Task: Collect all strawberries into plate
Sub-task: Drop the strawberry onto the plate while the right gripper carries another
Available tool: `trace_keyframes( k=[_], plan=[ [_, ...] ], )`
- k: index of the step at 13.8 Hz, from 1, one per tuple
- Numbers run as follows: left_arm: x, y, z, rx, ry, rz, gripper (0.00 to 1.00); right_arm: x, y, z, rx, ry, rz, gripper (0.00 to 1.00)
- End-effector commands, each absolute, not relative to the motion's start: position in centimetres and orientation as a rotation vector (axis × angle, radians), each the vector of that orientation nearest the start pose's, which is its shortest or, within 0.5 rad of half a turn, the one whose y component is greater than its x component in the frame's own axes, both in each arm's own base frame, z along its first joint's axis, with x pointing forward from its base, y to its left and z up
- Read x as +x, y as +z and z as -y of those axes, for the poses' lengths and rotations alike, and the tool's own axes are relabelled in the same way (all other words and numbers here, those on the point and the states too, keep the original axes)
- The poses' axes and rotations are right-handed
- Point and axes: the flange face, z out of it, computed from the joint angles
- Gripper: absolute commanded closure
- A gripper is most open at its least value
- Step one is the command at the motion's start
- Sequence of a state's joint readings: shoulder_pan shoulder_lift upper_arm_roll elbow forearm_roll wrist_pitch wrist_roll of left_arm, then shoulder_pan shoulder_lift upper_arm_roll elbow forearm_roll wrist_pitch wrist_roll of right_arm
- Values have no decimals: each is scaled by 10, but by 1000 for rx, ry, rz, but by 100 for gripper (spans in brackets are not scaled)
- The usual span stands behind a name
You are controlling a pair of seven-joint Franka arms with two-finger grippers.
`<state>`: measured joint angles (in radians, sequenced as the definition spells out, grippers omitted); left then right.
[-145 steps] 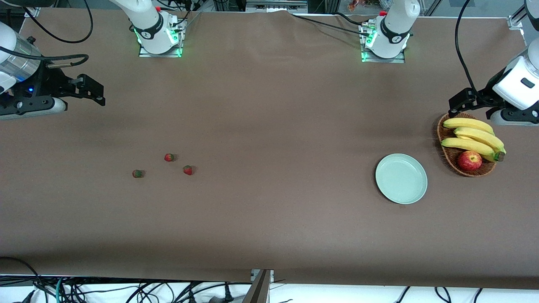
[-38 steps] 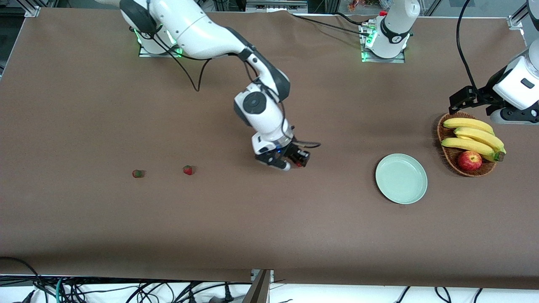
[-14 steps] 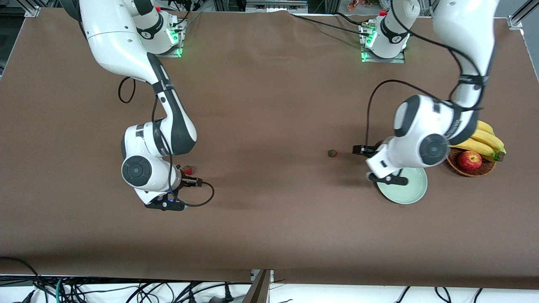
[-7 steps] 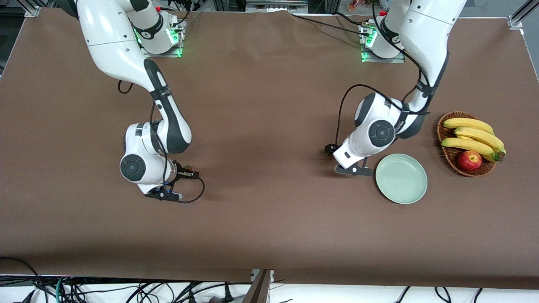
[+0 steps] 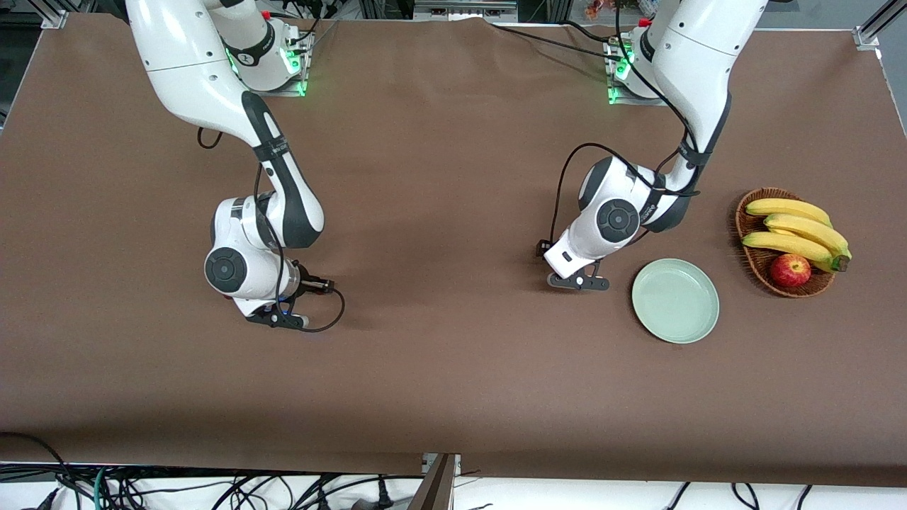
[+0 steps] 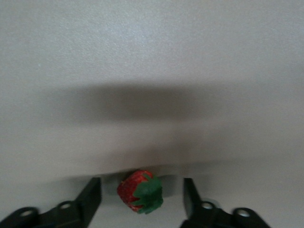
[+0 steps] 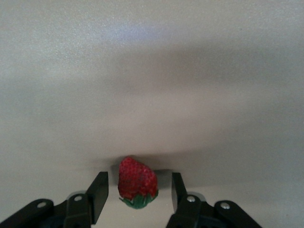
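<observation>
The first berry (image 7: pixel 137 183) lies on the table between the fingers (image 7: pixel 99 189) of my right gripper (image 7: pixel 138 176). Its leafy top points back toward my wrist and its tip points away, so its long axis runs along the fingers and the jaws would close across its narrow width. They stand apart with a small gap on each side, not yet touching it.

The second berry (image 6: pixel 140 191) lies tilted between the fingers (image 6: pixel 93 194) of my left gripper (image 6: pixel 141 183), which is spread wider, with more room on both sides.

In the front view both hands hide their berries. My left hand is low over the table near the plate (image 5: pixel 675 301), at that frame's middle height, while my right works well apart from it, toward the right arm's end. I judge the left berry has the shorter carry. The plate is bare, and I cannot see a third berry.
</observation>
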<state>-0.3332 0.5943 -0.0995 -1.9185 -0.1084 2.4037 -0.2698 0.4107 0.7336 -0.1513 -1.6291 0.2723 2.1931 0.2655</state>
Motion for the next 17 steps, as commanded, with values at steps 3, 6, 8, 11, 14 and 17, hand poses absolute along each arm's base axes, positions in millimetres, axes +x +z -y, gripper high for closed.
trace_keyframes(
  k=[3,6,8,11,14,17],
  plan=[
    [560,179,251,-3206,217,-86,93,637,192,-193,-3035,267,-212,71],
    [575,217,231,-3177,281,-50,97,647,210,-205,-3025,236,-194,71],
    [593,249,214,-3116,327,-90,97,658,235,-222,-2977,240,-238,71],
    [617,280,171,-3004,380,-225,97,661,248,-272,-2945,228,-320,71],
    [634,280,105,-3005,394,-439,97,654,248,-345,-2873,208,-487,69],
    [646,257,47,-3014,396,-624,98,636,238,-416,-2783,118,-620,68]
  ],
)
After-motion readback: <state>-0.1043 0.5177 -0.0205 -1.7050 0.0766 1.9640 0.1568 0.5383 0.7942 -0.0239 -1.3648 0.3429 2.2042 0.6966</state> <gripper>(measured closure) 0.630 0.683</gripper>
